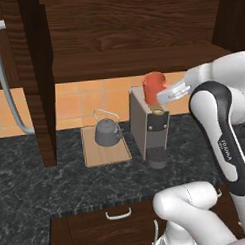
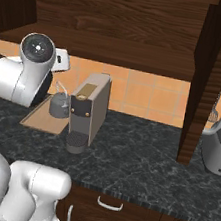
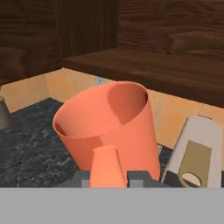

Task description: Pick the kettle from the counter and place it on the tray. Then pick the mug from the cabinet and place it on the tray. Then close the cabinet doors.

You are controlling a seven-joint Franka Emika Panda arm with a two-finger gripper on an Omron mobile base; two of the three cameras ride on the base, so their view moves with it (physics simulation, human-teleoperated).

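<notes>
Orange-red mug [image 1: 154,87] is clamped by its handle between the fingers [image 3: 142,177], held in the air in front and to the left of the coffee machine [image 1: 149,124]. Kettle [image 1: 107,131] sits on the tray [image 1: 105,147] on the table [image 1: 56,182]. White lettering on the arm reads FRANKA.

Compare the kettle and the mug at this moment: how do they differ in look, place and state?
The kettle is dark grey and rounded with a thin arched wire handle; the mug is orange-red and cylindrical. The kettle sits on the tray; the mug is off every surface, in front and to the left of the coffee machine. The kettle stands free, while the gripper is shut on the mug's handle. Both are out of the cabinet.
</notes>
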